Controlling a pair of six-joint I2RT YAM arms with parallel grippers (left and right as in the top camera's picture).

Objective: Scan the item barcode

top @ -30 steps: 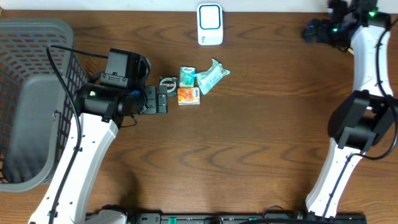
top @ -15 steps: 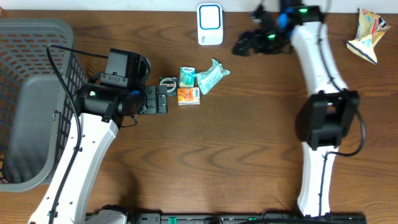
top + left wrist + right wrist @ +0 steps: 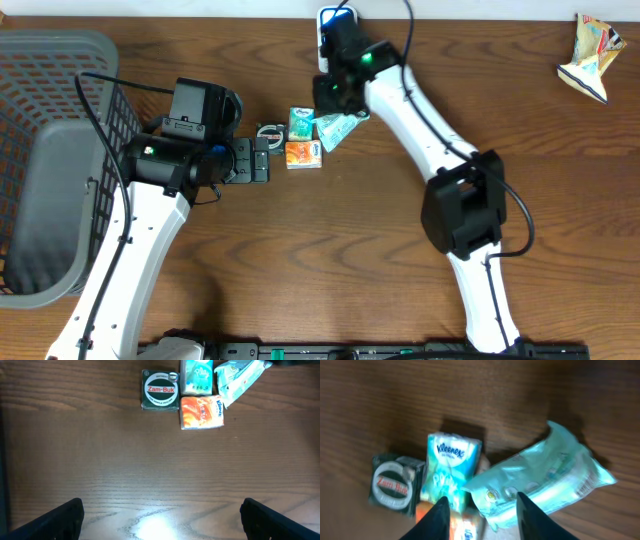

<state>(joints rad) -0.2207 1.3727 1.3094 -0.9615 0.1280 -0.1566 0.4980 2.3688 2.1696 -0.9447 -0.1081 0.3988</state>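
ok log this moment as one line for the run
left gripper open, short of Zam-Buk tin | right gripper over teal pouch, jaws part apart, grip unclear | pouch lies by Kleenex pack

In the overhead view the white scanner [image 3: 340, 20] is partly covered by the right arm [image 3: 400, 90]. The right wrist view is blurred: the orange tissue pack [image 3: 461, 531] is cut off at its lower edge, and contact between the fingers [image 3: 439, 517] and the teal pouch [image 3: 540, 480] cannot be judged.
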